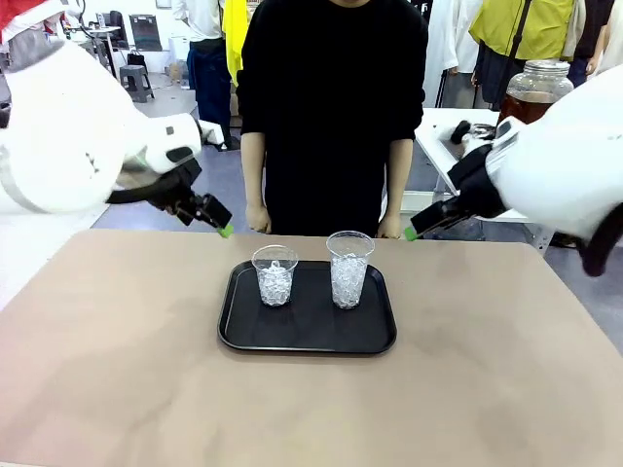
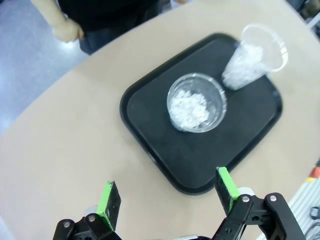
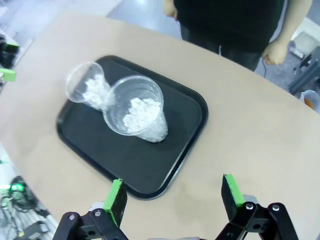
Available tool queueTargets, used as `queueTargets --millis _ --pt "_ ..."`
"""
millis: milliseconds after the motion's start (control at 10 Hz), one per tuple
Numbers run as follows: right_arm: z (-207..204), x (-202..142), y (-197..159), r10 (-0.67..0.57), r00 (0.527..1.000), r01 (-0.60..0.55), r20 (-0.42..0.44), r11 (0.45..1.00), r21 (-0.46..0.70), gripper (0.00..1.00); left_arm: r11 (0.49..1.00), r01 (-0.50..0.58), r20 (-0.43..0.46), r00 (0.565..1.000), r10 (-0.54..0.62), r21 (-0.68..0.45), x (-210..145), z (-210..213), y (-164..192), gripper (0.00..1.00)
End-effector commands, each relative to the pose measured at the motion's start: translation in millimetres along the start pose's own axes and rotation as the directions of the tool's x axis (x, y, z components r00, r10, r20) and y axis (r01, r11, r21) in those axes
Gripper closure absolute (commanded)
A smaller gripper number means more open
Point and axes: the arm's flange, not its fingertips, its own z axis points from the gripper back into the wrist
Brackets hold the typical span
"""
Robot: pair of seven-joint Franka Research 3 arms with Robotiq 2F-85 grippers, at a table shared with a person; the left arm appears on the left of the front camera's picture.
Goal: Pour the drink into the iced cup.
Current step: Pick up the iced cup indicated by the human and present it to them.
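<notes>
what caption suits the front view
A short iced cup and a tall iced cup on a black tray, left arm and right arm flanking, person behind.

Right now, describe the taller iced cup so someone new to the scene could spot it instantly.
On the tan table, a black tray lies in front of the person dressed in black. Two clear cups of ice stand on it side by side, and the taller cup is the one on the robot's right. Its rim rises clearly above that of its shorter neighbour.
</notes>
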Motion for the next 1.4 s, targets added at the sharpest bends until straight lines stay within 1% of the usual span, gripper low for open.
queueTargets --millis 0,100,200,300,400,600,700,800,900,1000,1300 --pt "17.1 3.6 -21.2 -0.062 0.998 0.059 0.018 0.99 0.129 0.0 0.988 -0.084 0.005 0.996 0.085 -0.128 6.3 19.1 24.3 0.0" --pt "26.0 5.4 -29.5 -0.123 0.992 0.115 0.028 0.975 0.189 0.0 0.974 -0.148 0.017 0.988 0.153 -0.172 7.2 25.6 34.5 0.0" --pt "30.9 5.6 -40.3 -0.171 0.985 0.158 0.027 0.95 0.268 0.0 0.956 -0.189 0.026 0.979 0.2 -0.224 6.7 28.7 43.0 0.0" --pt "32.2 4.1 -50.4 -0.204 0.979 0.187 0.017 0.928 0.322 0.0 0.937 -0.228 0.025 0.97 0.243 -0.264 5.5 30.4 53.0 0.0" --pt "30.5 1.8 -61.6 -0.243 0.97 0.225 -0.004 0.89 0.397 0.0 0.913 -0.267 0.017 0.958 0.286 -0.307 3.6 29.2 65.2 0.0" --pt "21.6 -3.5 -77.7 -0.294 0.956 0.268 -0.02 0.841 0.47 0.0 0.868 -0.324 0.0 0.937 0.35 -0.376 -2.3 24.5 82.0 0.0" --pt "19.0 -3.2 -79.6 -0.291 0.957 0.266 -0.02 0.843 0.468 0.0 0.867 -0.336 -0.003 0.933 0.36 -0.368 -4.0 22.8 86.7 0.0" --pt "17.1 -2.1 -78.7 -0.274 0.961 0.255 -0.025 0.853 0.455 0.0 0.885 -0.313 0.004 0.942 0.335 -0.346 -5.3 23.9 86.3 0.0" --pt "17.0 -1.0 -75.1 -0.239 0.971 0.223 -0.018 0.873 0.434 0.0 0.923 -0.256 0.01 0.963 0.27 -0.286 -4.5 26.4 80.3 0.0" --pt "23.5 -11.8 -76.8 -0.305 0.952 0.285 -0.034 0.839 0.464 0.0 0.872 -0.345 -0.008 0.931 0.366 -0.347 -10.1 25.4 85.9 0.0" --pt "23.5 -11.8 -76.8 -0.305 0.952 0.285 -0.034 0.839 0.464 0.0 0.872 -0.345 -0.008 0.931 0.366 -0.347 -10.1 25.4 85.9 0.0"
